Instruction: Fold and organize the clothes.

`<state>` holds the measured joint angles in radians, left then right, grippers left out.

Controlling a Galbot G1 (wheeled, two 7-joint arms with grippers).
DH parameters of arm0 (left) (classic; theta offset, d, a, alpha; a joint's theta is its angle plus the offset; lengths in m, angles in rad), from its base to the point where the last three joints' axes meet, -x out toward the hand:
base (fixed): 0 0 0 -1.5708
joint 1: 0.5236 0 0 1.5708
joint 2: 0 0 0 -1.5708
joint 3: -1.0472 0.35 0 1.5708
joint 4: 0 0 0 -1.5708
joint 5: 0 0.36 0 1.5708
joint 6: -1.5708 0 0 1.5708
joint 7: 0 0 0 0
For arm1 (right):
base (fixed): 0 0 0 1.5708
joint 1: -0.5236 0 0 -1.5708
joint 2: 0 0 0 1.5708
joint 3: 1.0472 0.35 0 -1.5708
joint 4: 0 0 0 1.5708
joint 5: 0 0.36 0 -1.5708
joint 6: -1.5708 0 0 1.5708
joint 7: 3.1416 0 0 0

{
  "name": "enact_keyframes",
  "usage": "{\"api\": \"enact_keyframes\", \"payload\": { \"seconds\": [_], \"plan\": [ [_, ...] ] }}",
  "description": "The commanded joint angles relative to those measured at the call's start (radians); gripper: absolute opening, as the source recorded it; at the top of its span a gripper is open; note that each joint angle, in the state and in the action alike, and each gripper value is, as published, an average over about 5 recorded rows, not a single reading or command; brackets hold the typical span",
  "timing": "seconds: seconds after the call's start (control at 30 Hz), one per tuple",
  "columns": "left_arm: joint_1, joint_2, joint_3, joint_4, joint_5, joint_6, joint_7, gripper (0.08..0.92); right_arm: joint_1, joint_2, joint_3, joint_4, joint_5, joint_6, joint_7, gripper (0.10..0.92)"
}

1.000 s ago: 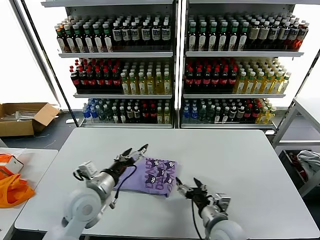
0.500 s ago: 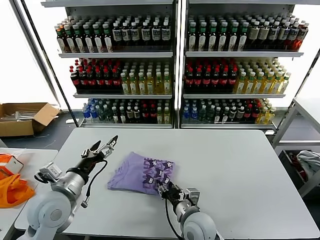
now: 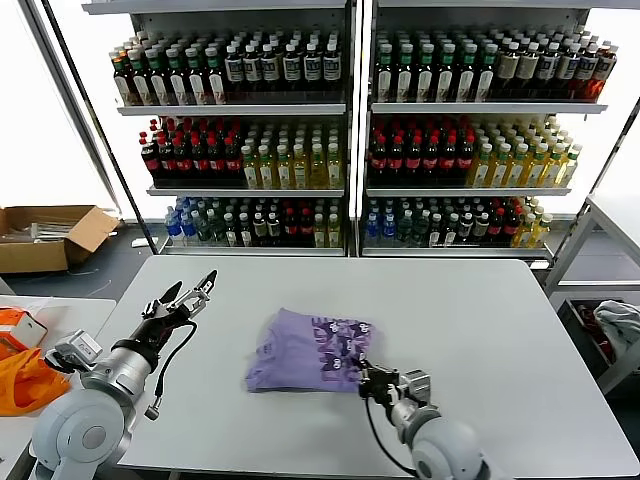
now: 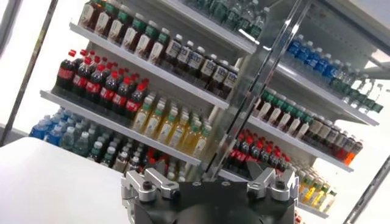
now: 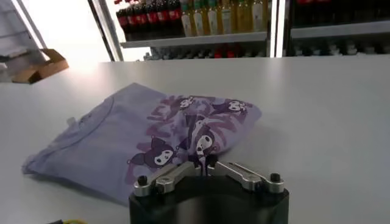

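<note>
T-shirt: lavender, loosely folded into a rumpled bundle, lying on the worktop near its front middle; dark purple cartoon print facing up on the half toward the right arm.
T-shirt, right wrist view: neckline seam visible on the plain half, cartoon faces just in front of the fingertips.
Right gripper: low over the worktop at the near edge of the T-shirt, closed on the printed hem, fingers pinched together with fabric between them.
Right gripper, own wrist view: fingertips meeting at the cloth edge.
Left gripper: raised above the worktop toward its left side, well apart from the T-shirt, fingers spread wide, holding nothing.
Left gripper, own wrist view: pointing at the shelves, both fingers apart.
Worktop: pale grey, rounded corners, bare apart from the T-shirt.
Shelves: behind the worktop, two bays, rows of bottles with dark, red, yellow, green and clear contents.
Cardboard box: open, on the floor at the far left.
Orange fabric: bright, on a side table at the left edge.
Pale cloth: bunched at the right edge, beside a second table.
</note>
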<state>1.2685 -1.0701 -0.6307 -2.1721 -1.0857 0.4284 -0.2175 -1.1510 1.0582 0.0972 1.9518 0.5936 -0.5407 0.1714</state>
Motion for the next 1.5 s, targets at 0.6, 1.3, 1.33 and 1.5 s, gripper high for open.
{"api": "enact_keyframes", "payload": {
  "seconds": [0.6,1.3,1.33,1.5],
  "plan": [
    [-0.04,-0.06,0.06,0.02,0.06,-0.001,0.021,0.823,0.105,-0.098,0.048,0.045,-0.109,0.072,0.227,0.479],
    [0.008,-0.06,0.021,0.002,0.075,-0.001,0.035,0.822,0.283,0.277,-0.273,-0.329,-0.108,0.125,0.334,0.823],
    [0.007,-0.061,0.02,0.005,0.075,-0.001,0.037,0.823,0.274,0.27,-0.275,-0.333,-0.115,0.126,0.332,0.823],
    [0.0,-0.069,0.027,0.017,0.077,-0.002,0.04,0.823,0.263,0.277,-0.281,-0.377,-0.168,0.115,0.312,0.823]
  ]
}}
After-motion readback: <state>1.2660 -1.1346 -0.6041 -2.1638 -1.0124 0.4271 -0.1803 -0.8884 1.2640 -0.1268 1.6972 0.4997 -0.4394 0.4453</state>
